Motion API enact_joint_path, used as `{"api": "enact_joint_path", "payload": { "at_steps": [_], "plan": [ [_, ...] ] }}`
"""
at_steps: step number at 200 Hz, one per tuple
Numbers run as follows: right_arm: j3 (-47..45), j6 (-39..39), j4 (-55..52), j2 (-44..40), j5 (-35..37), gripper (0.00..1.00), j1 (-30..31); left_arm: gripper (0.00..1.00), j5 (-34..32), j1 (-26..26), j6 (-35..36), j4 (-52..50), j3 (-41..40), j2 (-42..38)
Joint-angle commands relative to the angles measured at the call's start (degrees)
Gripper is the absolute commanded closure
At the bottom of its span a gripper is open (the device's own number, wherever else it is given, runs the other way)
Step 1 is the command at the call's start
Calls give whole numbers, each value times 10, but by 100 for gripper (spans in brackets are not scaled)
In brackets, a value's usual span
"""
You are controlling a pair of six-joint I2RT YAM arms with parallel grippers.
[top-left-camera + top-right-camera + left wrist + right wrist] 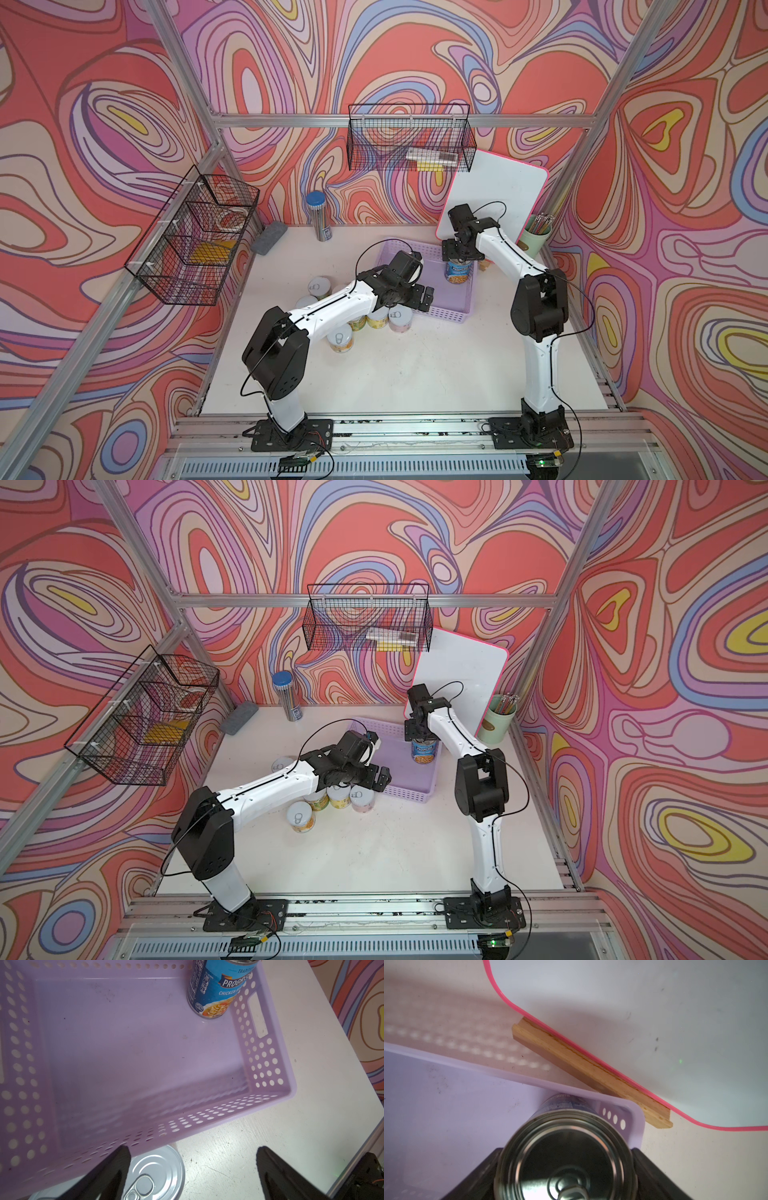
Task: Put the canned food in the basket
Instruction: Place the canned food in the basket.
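Observation:
The lavender basket (pixel 440 301) (pixel 399 781) lies in mid-table. A blue-labelled can (pixel 458 272) (pixel 424 752) (pixel 214 991) stands upright in its far right corner, and my right gripper (pixel 459 253) (pixel 568 1151) is shut on it from above, one finger at each side of the rim. My left gripper (pixel 424 300) (pixel 192 1153) hangs open and empty over the basket's near edge. Just below it is a pink-labelled can (pixel 400 320) with a pull-tab lid (pixel 155 1172). Several more short cans (pixel 340 338) (pixel 302 816) cluster on the table under the left arm.
A pink-edged whiteboard (pixel 494 199) leans on a wooden stand (pixel 591 1076) right behind the basket. A green pencil cup (pixel 536 239) is at the back right, a blue-capped pencil tube (pixel 319 216) and grey eraser (pixel 269 237) at the back left. Black wire baskets (pixel 409 139) (pixel 195 237) hang on the walls.

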Motion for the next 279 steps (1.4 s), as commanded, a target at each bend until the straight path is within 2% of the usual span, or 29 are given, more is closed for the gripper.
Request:
{"api": "enact_joint_path", "payload": {
  "at_steps": [1,21,86,155,201,246,279],
  "plan": [
    [-9,6,30,-11,1,13,-4,1,-12,-4,1,-14,-2,8],
    [-4,6,28,-14,-6,2,-4,1,-16,-4,1,-16,-1,8],
    [-18,11,34,-58,-43,2,-4,1,-34,-4,1,-38,2,-2],
    [-183,51,151,-218,-140,2,5,1,-97,-4,8,-99,-49,-66],
    [-240,48,165,-272,-108,2,69,1,-131,-4,-1,-126,-95,-115],
    [-261,52,183,-290,-87,2,136,1,-170,-1,-20,-154,-131,-169],
    [-267,60,197,-288,-87,2,171,1,-176,20,-37,-164,-163,-213]
  ]
}}
